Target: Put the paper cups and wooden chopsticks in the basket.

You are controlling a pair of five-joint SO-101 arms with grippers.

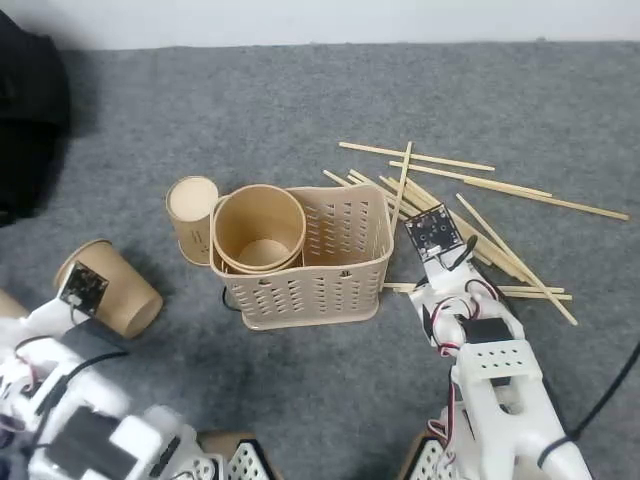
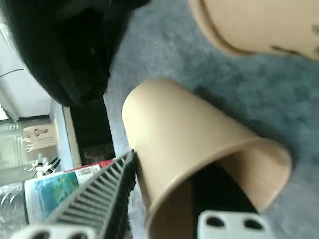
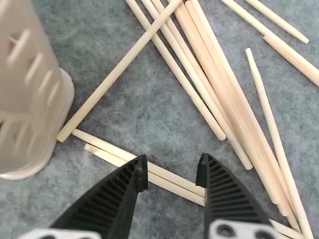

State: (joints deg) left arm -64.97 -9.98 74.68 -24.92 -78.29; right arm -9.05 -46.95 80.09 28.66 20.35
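Grey carpeted bench [image 1: 300,110], dark bag [image 1: 30,110] at far left. Basket [image 1: 345,285] at centre holds nested cups [image 1: 260,225], w/ an upended cup [image 1: 192,215] against its left side. Near left, left gripper [image 2: 169,164] is closing on the wall of a tipped paper cup [image 1: 125,300], one finger inside, one outside. The cup looks light, thin and easily crushed, so the rim hold should be gentle. Right of basket, wooden chopsticks [image 1: 470,225] lie scattered. They look stiff and light, prob. prone to roll, best taken mid-length. Right gripper [image 3: 172,169] hangs over a pair by basket's near-right corner, fingers moderately apart, holding nothing.

One basket [image 1: 310,290], at least three paper cups [image 1: 192,215], and roughly a dozen loose wooden chopsticks [image 1: 415,156].
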